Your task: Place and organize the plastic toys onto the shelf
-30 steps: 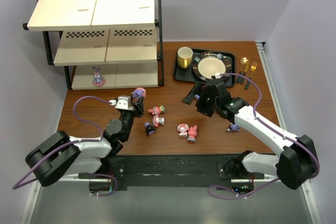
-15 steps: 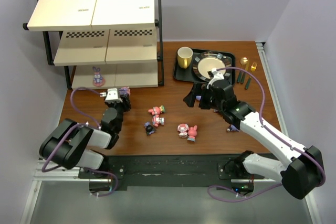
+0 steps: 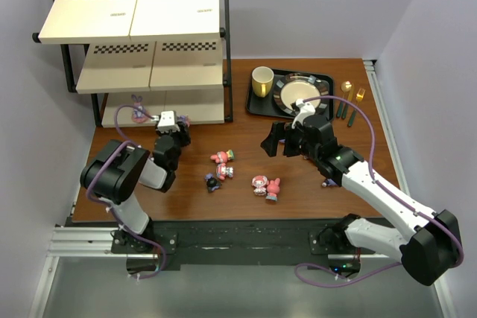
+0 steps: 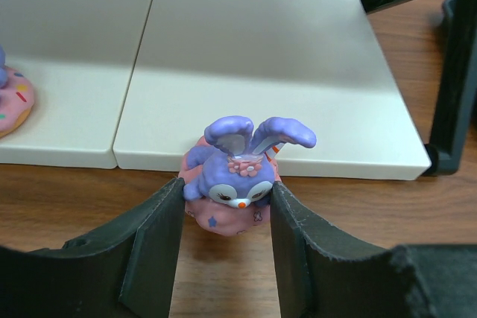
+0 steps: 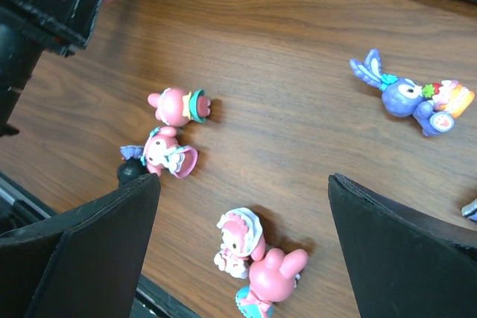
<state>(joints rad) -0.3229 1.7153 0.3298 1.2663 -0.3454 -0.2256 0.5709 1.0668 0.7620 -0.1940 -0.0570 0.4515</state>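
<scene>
My left gripper point(image 4: 227, 193) is shut on a purple bunny toy point(image 4: 232, 176) with a pink round base, held low over the table just in front of the shelf's bottom board point(image 4: 261, 72). From above, the left gripper point(image 3: 173, 123) sits at the foot of the shelf point(image 3: 134, 9). Another purple bunny point(image 3: 138, 109) stands on the bottom board at the left. My right gripper point(image 3: 282, 140) hangs open above the table's middle. Below the right gripper point(image 5: 244, 181) lie pink toys point(image 5: 242, 234), two more pink ones point(image 5: 179, 106) to the left, and a purple-blue toy point(image 5: 410, 94).
A black tray point(image 3: 256, 103) with a plate stands at the back right, a yellow mug point(image 3: 261, 80) on it. Gold cutlery point(image 3: 350, 98) lies right of the tray. The shelf's black corner post point(image 4: 453, 80) rises right of the held toy.
The left arm has carried the purple bunny left and back, up to the shelf's bottom board. The right gripper has drawn back slightly from the toys and stays open.
</scene>
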